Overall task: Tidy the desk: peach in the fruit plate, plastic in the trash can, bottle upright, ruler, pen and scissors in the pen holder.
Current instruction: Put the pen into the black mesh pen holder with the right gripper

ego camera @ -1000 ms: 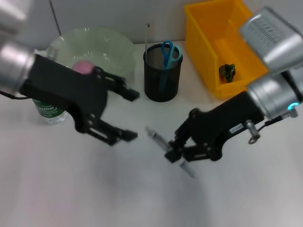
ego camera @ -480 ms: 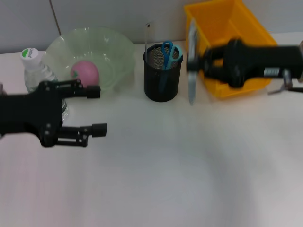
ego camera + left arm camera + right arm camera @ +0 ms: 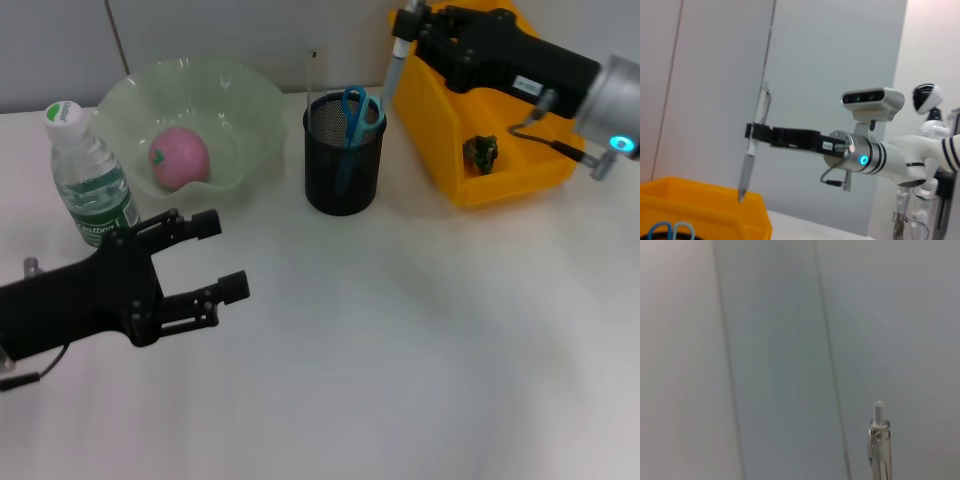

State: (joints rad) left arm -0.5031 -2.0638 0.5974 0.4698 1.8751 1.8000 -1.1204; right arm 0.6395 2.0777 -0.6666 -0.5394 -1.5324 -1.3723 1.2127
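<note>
So the pen point(image 3: 394, 62) is pinched upright, tip down, by the right gripper point(image 3: 412, 28) at 1 o'clock of the pen holder point(image 3: 343, 155) for dropping in, while the left gripper point(image 3: 215, 255) is parked spread near 7 o'clock.

We find the pink peach point(image 3: 180, 157) lying in the green fruit plate point(image 3: 250, 110). The bottle point(image 3: 88, 186) stands upright beside the plate. Blue-handled scissors point(image 3: 355, 112) and a clear ruler point(image 3: 312, 72) stand in the black mesh pen holder point(image 3: 343, 165). The pen point(image 3: 396, 60) hangs vertical, tip down, above the holder's rim. Green plastic point(image 3: 483, 152) lies in the yellow trash can point(image 3: 432, 108).
</note>
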